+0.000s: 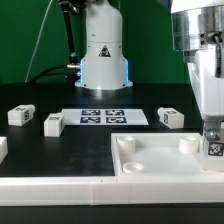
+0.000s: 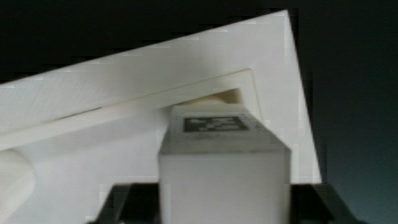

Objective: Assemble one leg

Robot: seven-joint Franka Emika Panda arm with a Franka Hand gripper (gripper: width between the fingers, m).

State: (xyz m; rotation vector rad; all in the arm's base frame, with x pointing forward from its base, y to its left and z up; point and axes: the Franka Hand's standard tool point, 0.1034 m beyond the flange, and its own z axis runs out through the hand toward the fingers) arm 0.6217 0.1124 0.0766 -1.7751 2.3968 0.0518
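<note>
My gripper point(image 1: 212, 128) is shut on a leg point(image 1: 213, 142), a small white block with a marker tag, and holds it upright over the near right corner of the large white square panel point(image 1: 150, 160). In the wrist view the leg point(image 2: 222, 155) stands between my dark fingers point(image 2: 128, 205), its tagged end toward the panel's corner point(image 2: 214, 75). Three more legs lie on the black table: one at the far left point(image 1: 22, 115), one left of the marker board point(image 1: 53, 123), one right of it point(image 1: 171, 117).
The marker board point(image 1: 103, 117) lies flat at the table's middle back. The robot base point(image 1: 104, 55) stands behind it. A white ledge point(image 1: 50, 187) runs along the front edge, and a white block point(image 1: 2, 148) sits at the exterior view's left edge.
</note>
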